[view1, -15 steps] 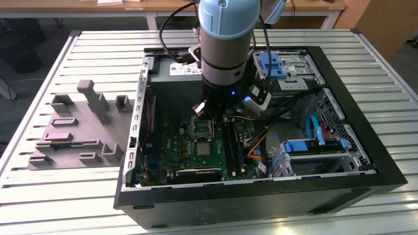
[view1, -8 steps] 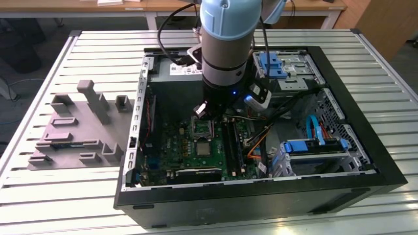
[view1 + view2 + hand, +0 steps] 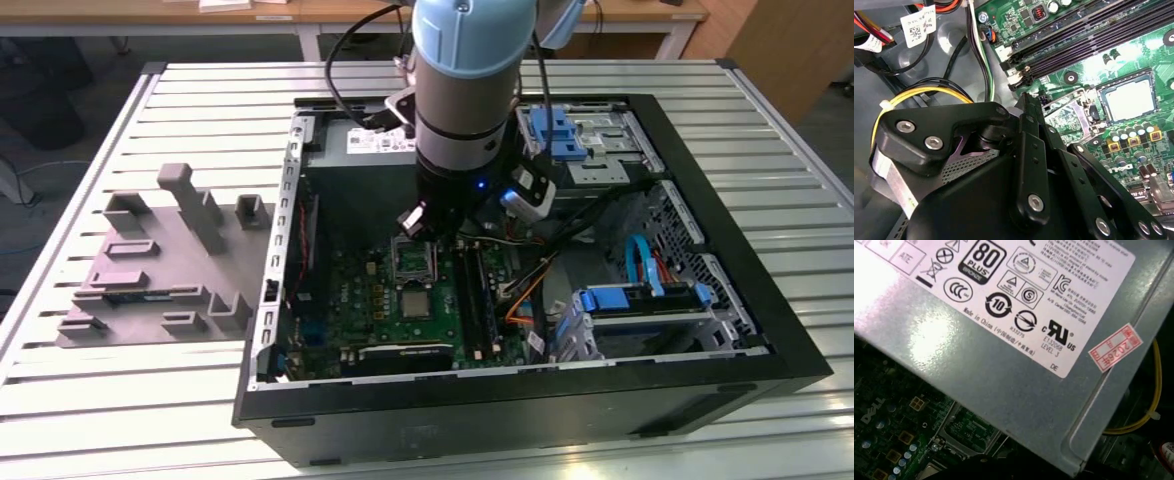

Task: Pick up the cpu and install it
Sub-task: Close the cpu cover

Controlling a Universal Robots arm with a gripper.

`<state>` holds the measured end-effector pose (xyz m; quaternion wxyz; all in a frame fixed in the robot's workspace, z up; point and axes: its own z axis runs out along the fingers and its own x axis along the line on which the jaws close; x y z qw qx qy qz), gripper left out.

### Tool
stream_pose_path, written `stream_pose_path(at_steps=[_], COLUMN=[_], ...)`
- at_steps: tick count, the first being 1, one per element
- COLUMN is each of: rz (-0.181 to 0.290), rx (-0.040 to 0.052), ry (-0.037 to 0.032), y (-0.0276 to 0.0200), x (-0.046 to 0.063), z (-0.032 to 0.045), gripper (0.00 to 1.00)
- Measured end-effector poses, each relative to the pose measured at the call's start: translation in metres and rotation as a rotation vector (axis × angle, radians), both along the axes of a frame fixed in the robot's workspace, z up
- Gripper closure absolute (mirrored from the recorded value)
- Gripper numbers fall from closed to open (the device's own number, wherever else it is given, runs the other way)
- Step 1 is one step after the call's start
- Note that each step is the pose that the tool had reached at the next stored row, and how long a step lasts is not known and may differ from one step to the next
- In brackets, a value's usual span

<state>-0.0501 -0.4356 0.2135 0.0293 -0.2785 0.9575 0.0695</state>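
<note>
Gripper hung over motherboard; fingers shut, empty. Cpu lay seated flat in socket, pale top up.

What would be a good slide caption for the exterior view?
Blue-and-silver robot arm reaching down into an open black computer case above the green motherboard, grey plastic tray alongside on the slatted table.

power supply: white certification label | red numbered sticker | computer case: white coded tag
</note>
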Motion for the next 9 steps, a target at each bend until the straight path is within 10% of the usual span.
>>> stream_pose_path(at_steps=[9], rz=[0.059], rx=[-0.0001], ry=[-0.0032], y=[0.0005], x=[0.0006], z=[-0.0016], gripper=[0.89])
